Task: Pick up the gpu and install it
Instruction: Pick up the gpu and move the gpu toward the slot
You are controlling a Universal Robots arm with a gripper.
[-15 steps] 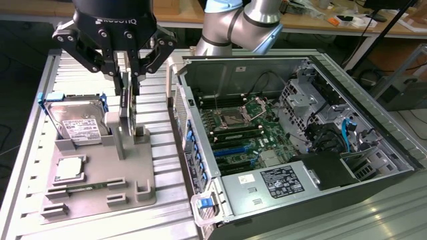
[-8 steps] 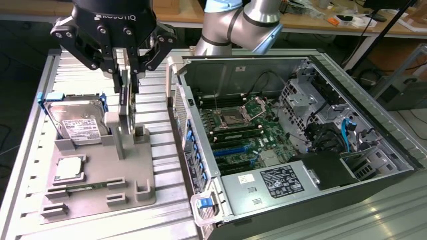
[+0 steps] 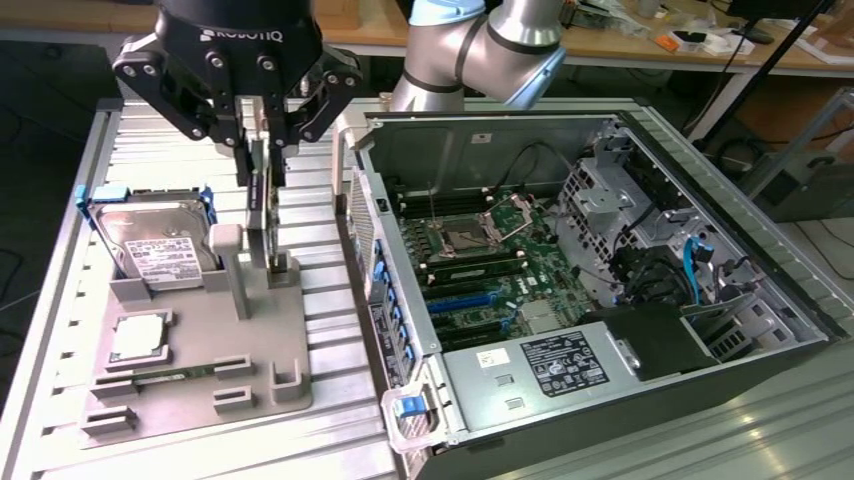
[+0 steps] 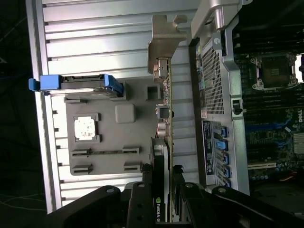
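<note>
Open black metal computer tower case (image 3: 587, 250) lies on its side; grey plastic parts tray (image 3: 260, 330) sits at its 9 o'clock in the exterior view; black two-finger gripper (image 3: 267, 180) hangs over the tray, fingers (image 3: 250, 160) clamped on thin dark gpu card (image 3: 274, 225), upright on edge above the tray.

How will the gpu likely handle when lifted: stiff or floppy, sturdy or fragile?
Probably stiff: the gpu hangs straight below the gripper, no sag. Likely fragile: small parts sit exposed on its thin board. Its metal bracket may make one end heavier.
</note>
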